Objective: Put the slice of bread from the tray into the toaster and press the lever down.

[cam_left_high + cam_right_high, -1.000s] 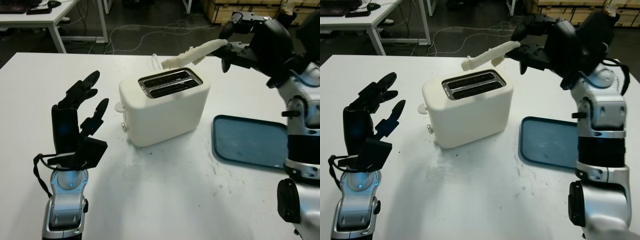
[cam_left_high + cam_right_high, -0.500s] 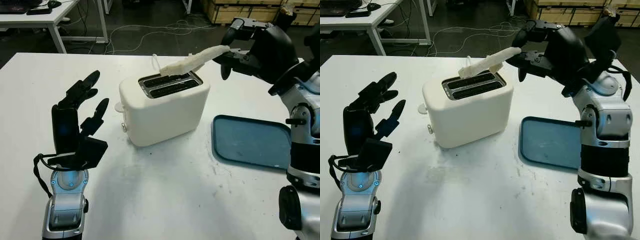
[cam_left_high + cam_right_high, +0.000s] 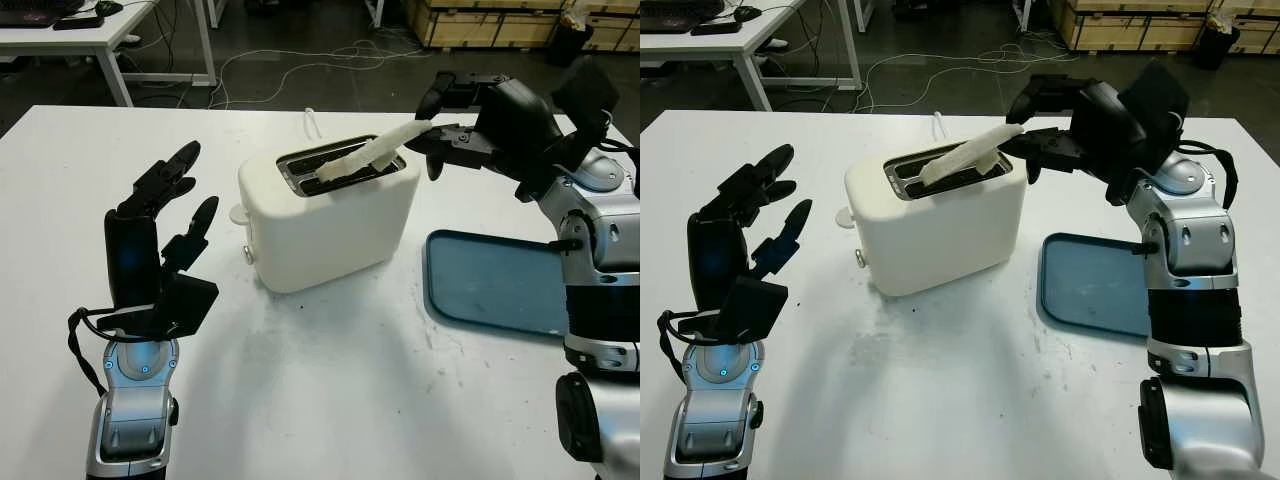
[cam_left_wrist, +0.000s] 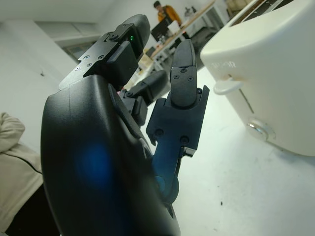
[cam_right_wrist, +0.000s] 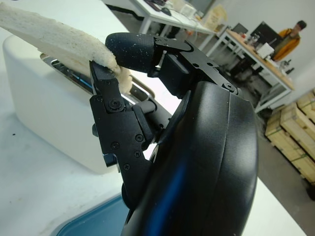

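A white toaster [image 3: 330, 218] stands mid-table with two slots on top and a lever knob [image 3: 238, 213] on its left end. My right hand [image 3: 436, 135] is shut on a white bread slice [image 3: 365, 157], pinching its right end just past the toaster's right edge. The slice tilts down to the left, and its far end dips into a slot. The same slice [image 5: 54, 37] shows between my fingers over the toaster [image 5: 44, 113] in the right wrist view. My left hand [image 3: 165, 225] is open, held upright above the table left of the toaster. The blue tray [image 3: 500, 283] lies at the right.
The toaster's white cord [image 3: 312, 123] runs off behind it. A white desk [image 3: 80, 30] and floor cables lie beyond the table's far edge. People sit at desks far off in the wrist views. Bare table [image 3: 330, 380] stretches in front of the toaster.
My right hand has come down and to the left with the bread. The slice's free end dropped from above the toaster into a slot. My left hand has not moved.
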Controlling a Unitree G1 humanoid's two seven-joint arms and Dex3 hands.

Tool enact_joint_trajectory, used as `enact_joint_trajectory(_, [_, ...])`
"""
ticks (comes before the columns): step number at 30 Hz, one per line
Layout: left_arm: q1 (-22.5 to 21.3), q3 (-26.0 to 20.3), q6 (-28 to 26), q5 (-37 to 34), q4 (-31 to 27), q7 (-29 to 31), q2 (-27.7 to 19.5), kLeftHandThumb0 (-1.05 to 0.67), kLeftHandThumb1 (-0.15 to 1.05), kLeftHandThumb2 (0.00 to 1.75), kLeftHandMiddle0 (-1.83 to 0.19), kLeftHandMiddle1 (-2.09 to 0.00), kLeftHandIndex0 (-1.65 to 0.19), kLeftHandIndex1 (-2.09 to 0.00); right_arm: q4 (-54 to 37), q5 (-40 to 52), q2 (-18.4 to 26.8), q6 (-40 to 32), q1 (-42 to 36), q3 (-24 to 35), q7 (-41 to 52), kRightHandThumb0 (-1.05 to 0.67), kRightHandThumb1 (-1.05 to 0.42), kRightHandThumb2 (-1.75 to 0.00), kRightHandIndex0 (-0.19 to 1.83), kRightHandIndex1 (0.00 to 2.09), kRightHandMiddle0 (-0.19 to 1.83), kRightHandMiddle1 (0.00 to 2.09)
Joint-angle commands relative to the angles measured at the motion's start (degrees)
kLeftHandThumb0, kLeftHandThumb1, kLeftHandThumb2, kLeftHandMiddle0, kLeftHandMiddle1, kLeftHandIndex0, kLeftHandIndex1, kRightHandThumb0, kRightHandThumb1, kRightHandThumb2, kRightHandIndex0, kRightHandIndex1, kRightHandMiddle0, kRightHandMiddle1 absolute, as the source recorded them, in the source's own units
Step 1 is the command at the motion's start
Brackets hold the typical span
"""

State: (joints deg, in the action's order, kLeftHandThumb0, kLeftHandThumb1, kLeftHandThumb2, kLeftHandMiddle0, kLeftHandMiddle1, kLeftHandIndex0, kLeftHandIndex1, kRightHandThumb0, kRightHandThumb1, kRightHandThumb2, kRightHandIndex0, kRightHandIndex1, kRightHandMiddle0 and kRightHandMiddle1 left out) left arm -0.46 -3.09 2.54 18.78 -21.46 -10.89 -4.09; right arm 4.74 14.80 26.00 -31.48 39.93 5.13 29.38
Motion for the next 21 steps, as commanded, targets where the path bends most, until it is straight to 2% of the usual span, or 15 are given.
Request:
enact_joint_trajectory(1, [-0.05, 0.0, 0.26, 0.33, -0.22, -0.08, -0.11, -0.38, 0.92, 0.21, -0.44, -0.8, -0.69, -0.01, -0.19, 0.23, -0.23, -1.58, 0.85, -0.1, -0.59, -0.38, -0.92, -0.09, 1.1, 1.51, 1.0, 1.25])
enact_joint_trajectory(4, [0.05, -0.03, 0.27, 0.4, -0.24, -0.19, -0.07, -0.39, 0.92, 0.21, -0.44, -0.8, -0.68, -0.01, -0.38, -0.38, 0.11, -1.16, 0.73, -0.52, -0.54, -0.4, -0.92, -0.08, 1.12, 1.49, 1.03, 1.21])
enact_joint_trajectory(10, [0.22, -0.1, -0.14, -0.55, -0.63, 0.32, 0.13, -0.4, 0.92, 0.22, -0.43, -0.8, -0.68, -0.01, -0.24, 0.17, 0.71, -0.7, 0.9, -0.14, 0.64, -0.35, -0.92, -0.16, 1.05, 1.63, 0.94, 1.42])
enact_joint_trajectory(13, [0.1, 0.05, -0.02, -0.05, -0.52, -0.17, 0.37, -0.39, 0.92, 0.21, -0.43, -0.8, -0.68, -0.01, 0.02, 0.06, 0.73, -0.69, 1.17, -0.09, 0.85, -0.34, -0.92, -0.16, 1.03, 1.65, 0.91, 1.46])
enact_joint_trajectory(21, [0.16, -0.07, 0.22, 0.24, -0.49, -0.09, 0.08, -0.41, 0.92, 0.21, -0.44, -0.8, -0.68, -0.01, 1.51, -4.1, 1.59, -2.57, 3.74, -3.13, -0.36, -0.41, -0.92, -0.07, 1.08, 1.45, 1.0, 1.24])
